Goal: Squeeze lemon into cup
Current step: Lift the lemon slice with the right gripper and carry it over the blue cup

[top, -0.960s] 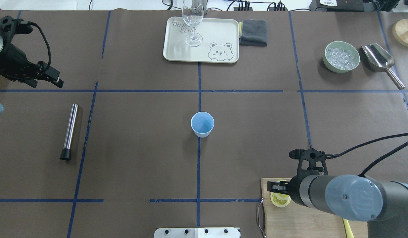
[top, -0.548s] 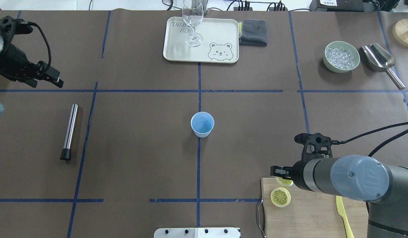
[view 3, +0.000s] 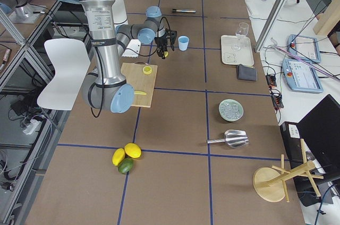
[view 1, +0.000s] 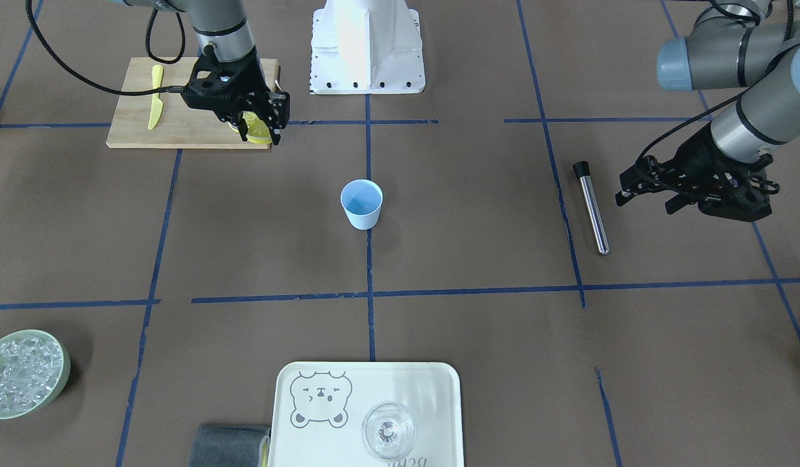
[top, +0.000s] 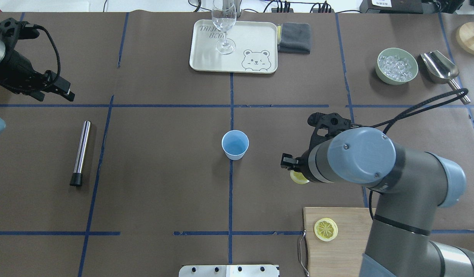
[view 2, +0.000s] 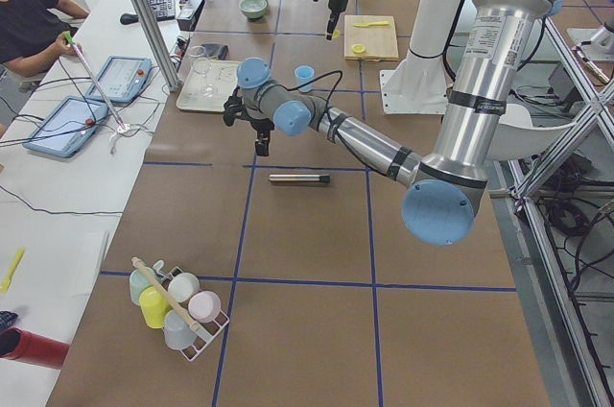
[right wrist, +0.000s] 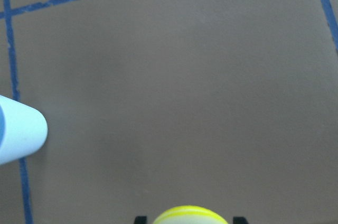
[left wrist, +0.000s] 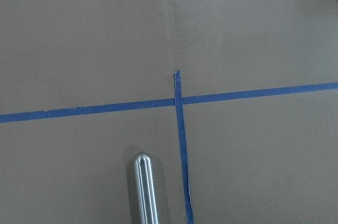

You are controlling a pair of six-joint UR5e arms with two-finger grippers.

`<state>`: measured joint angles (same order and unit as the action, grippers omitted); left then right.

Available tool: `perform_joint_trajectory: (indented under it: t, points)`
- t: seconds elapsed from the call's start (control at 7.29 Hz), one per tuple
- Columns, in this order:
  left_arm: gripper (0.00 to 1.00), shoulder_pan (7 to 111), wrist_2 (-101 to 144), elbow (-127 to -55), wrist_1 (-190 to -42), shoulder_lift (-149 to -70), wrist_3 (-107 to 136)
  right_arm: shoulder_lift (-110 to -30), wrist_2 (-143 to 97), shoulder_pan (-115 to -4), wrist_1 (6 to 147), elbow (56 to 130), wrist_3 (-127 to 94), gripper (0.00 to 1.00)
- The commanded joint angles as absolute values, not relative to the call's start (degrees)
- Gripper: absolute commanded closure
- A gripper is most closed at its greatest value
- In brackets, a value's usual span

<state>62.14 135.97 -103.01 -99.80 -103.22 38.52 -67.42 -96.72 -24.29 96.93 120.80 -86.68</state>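
Yellow lemon slice (top: 298, 177) is pinched edge-on in the right gripper (top: 290, 164) and held above the table (top: 163, 192). It is off the cutting board (top: 348, 250) and beside the blue cup (top: 235, 144), not over it. The blue cup stands upright at table centre. Second slice (top: 325, 229) lies flat on the cutting board. Left gripper (top: 54, 97) hangs spread, near the metal rod (top: 81, 152).
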Motion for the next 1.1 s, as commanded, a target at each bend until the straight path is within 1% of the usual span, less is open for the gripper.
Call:
perform_joint_trajectory:
  t: [0.0, 0.41, 0.82, 0.96]
  points:
    - [0.00, 62.14, 135.97, -103.01, -99.76, -103.18, 38.50, -57.52, -96.51, -25.40, 98.79, 112.72, -86.75, 0.39]
    - [0.00, 62.14, 135.97, -103.01, -99.84, -103.27, 38.50, -48.37, -96.42, -25.93, 98.61, 103.04, -86.92, 0.39]
    - [0.00, 62.14, 135.97, -102.92, -99.76, -103.18, 38.50, -43.08, -96.33, -26.63, 98.61, 96.44, -86.57, 0.40]
    - [0.00, 62.14, 135.97, -103.18, -99.76, -103.18, 38.50, -42.02, -96.24, -27.24, 95.05, 93.11, -86.66, 0.40]
